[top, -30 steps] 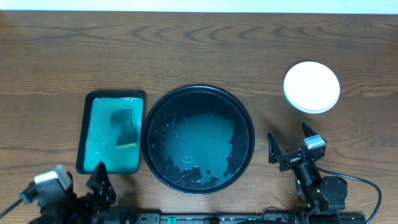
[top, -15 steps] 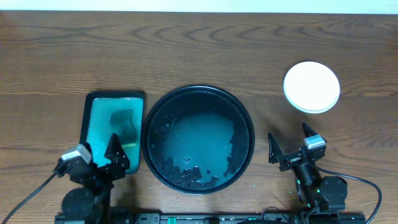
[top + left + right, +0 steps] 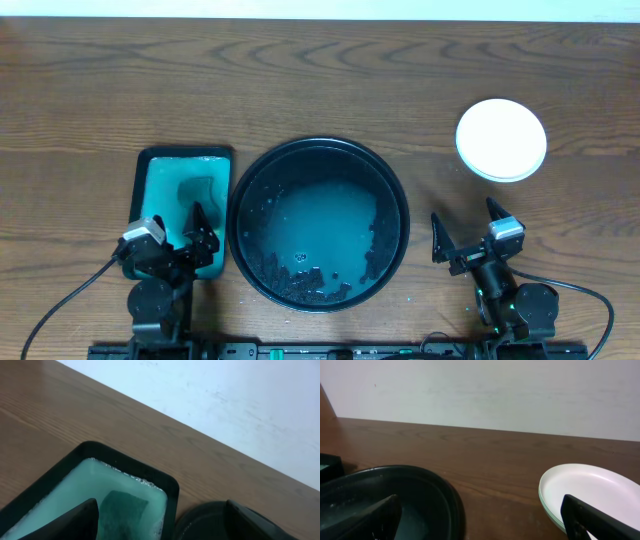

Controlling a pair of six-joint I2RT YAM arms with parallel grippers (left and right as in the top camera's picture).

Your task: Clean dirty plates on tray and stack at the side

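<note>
We see the plates (image 3: 501,139) stacked on the table (image 3: 320,80) to the right of the tray (image 3: 401,215), well apart from it, a white one on top. The tray holds cloudy teal water and dark flecks. Our left gripper (image 3: 161,505) hangs with jaws wide over the near end of the teal-green tray (image 3: 185,151), where a sponge (image 3: 203,207) lies. Our right gripper (image 3: 466,228) sits wide open just right of the tray
</note>
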